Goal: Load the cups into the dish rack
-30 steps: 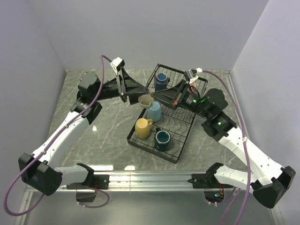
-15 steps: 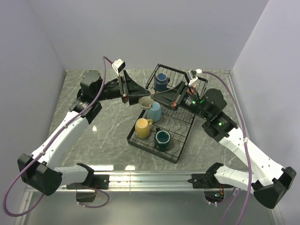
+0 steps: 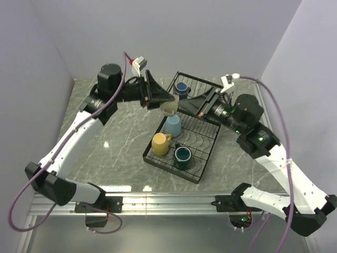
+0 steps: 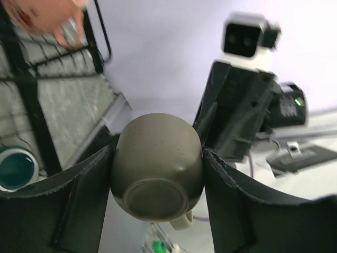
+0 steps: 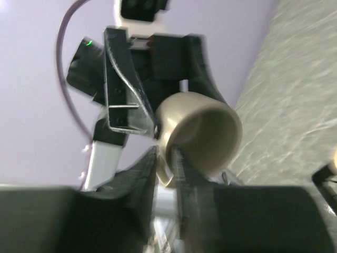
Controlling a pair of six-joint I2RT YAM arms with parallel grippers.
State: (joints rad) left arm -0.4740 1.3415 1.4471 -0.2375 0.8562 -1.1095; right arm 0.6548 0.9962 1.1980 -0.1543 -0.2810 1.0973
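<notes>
My left gripper (image 4: 158,158) is clenched on the small beige-grey cup (image 3: 169,108), a finger on each side of its body. I hold it in the air by the far left edge of the dish rack (image 3: 171,171), just beyond the light blue cup (image 3: 172,125). My right gripper (image 5: 165,150) meets it mouth-on, fingers straddling the wall by the handle, and I cannot tell whether they press. My right arm lies across the raised basket and hides part of it. I count six cups. One is in my grip and the navy cup (image 3: 181,88) stands in the basket. Light blue, the yellow cup (image 3: 159,143) and the teal cup (image 3: 182,155) are on the tray. The pink cup (image 4: 47,13) shows only by the wires in my left wrist view.
</notes>
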